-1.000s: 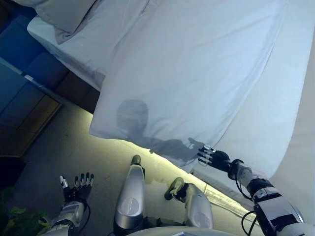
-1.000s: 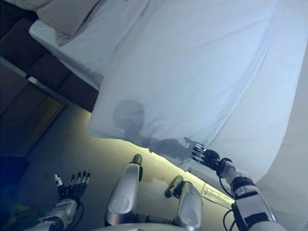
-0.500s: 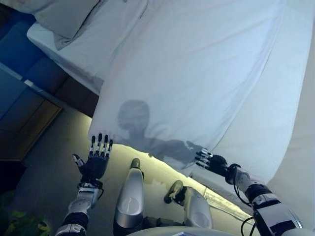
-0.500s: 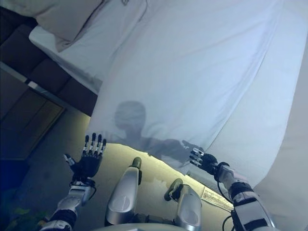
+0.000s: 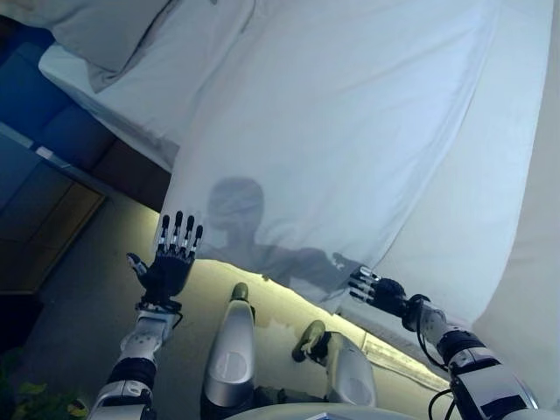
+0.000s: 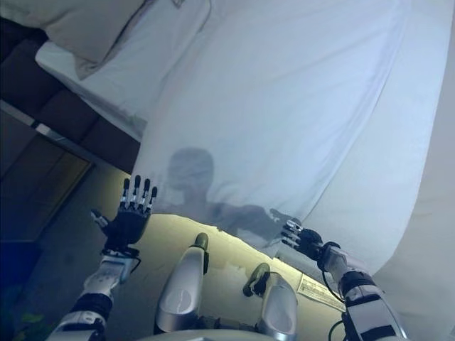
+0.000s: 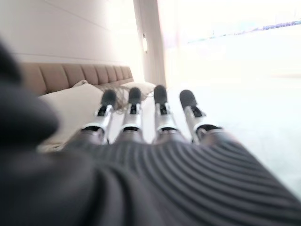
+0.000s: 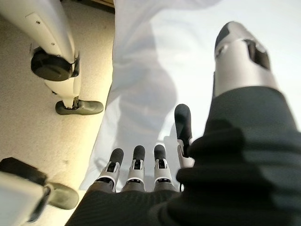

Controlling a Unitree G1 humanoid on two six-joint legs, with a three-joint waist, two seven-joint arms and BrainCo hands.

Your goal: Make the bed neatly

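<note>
Left hand now raised beside white duvet's hanging corner, fingers straight, released. Right hand at lower edge, likewise released. Pillow beyond.

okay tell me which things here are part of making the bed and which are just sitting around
Part of the job:
white duvet, hanging over the bed's edge
pillow at the head end
bare sheet beside the duvet
left hand, open, fingers straight, near the duvet's corner
right hand, open, at the duvet's lower edge

Just there:
padded headboard
carpet floor
</note>
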